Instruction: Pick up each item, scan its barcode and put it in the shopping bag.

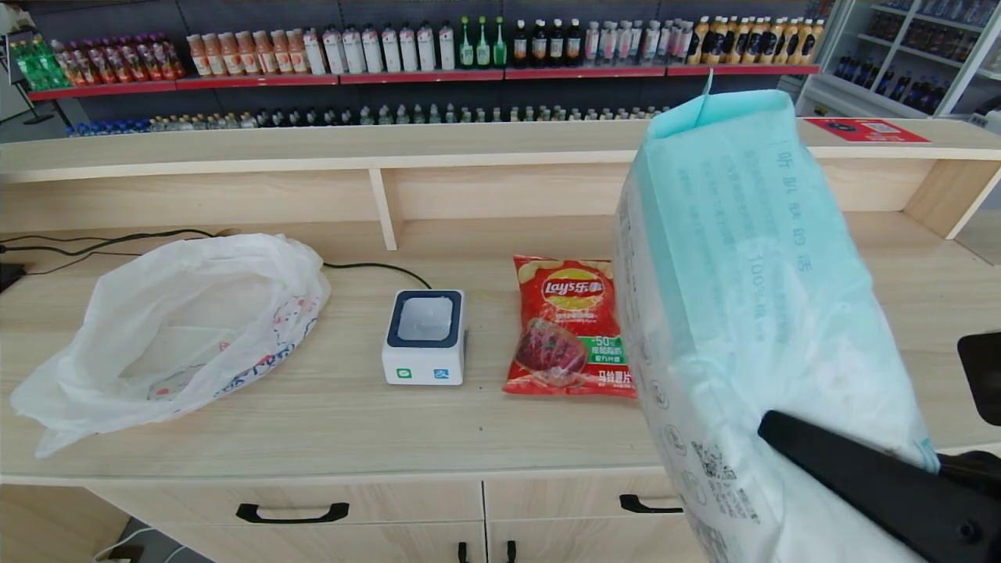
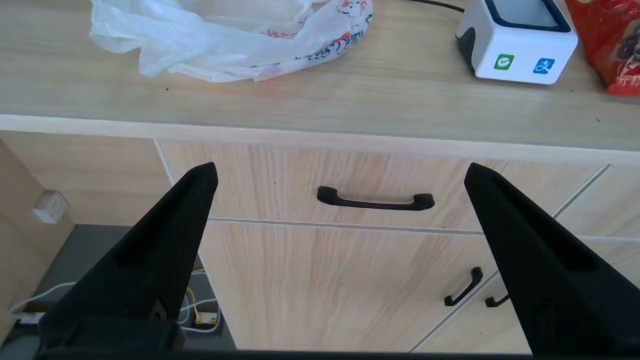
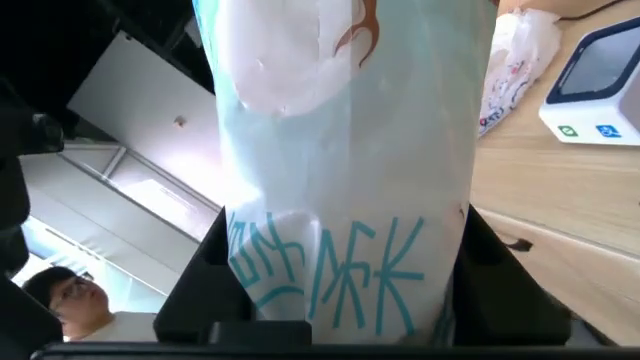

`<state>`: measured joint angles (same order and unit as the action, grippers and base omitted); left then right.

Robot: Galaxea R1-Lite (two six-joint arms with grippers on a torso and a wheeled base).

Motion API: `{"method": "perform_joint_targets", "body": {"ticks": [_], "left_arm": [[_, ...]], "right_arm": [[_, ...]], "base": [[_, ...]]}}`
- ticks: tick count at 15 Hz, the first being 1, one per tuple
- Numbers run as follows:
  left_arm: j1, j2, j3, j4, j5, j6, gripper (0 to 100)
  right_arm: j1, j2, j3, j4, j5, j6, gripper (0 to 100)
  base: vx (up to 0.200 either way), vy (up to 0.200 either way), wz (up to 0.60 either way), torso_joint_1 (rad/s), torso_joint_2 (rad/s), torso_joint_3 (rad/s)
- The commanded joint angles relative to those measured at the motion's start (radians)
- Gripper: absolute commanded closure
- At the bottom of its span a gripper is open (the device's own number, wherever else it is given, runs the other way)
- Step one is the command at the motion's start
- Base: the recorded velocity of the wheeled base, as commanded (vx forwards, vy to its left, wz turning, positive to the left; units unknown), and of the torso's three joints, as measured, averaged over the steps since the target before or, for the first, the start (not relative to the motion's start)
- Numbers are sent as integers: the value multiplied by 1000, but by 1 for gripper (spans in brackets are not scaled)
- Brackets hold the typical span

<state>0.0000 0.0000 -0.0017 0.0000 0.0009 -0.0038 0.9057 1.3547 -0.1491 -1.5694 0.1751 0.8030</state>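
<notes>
Above the right end of the counter (image 1: 328, 422), the right gripper (image 3: 335, 270) is clamped on a tilted teal-and-white pack (image 1: 743, 297), with the chip bag (image 1: 569, 328), scanner (image 1: 424, 335) and shopping bag (image 1: 180, 328) lying to its left, while the left gripper (image 2: 340, 175) hangs spread apart before the drawers (image 2: 280, 170).

chip bag (image 1: 569, 328) is showing a round logo, a green band with a percentage, a row of characters | pale blue pack (image 1: 743, 274) is carrying columns of characters and a square code | scanner (image 1: 424, 336) is displaying two icons | shopping bag (image 1: 180, 328) is bearing crumpled, unreadable print
</notes>
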Motion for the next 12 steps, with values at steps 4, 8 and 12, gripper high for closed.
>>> {"method": "perform_joint_targets", "body": {"ticks": [4,8,12], "left_arm": [[2,2,0,0,1,-1,0],[0,2,0,0,-1,4,0],[0,2,0,0,-1,5,0]], "right_arm": [[-126,107,42,8,-2,-386,100],[-215,130,5,8,-8,-642,100],[-281,116,14,3,-186,-838,100]], "base": [[0,0,0,0,0,0],[0,0,0,0,0,0],[0,0,0,0,0,0]]}}
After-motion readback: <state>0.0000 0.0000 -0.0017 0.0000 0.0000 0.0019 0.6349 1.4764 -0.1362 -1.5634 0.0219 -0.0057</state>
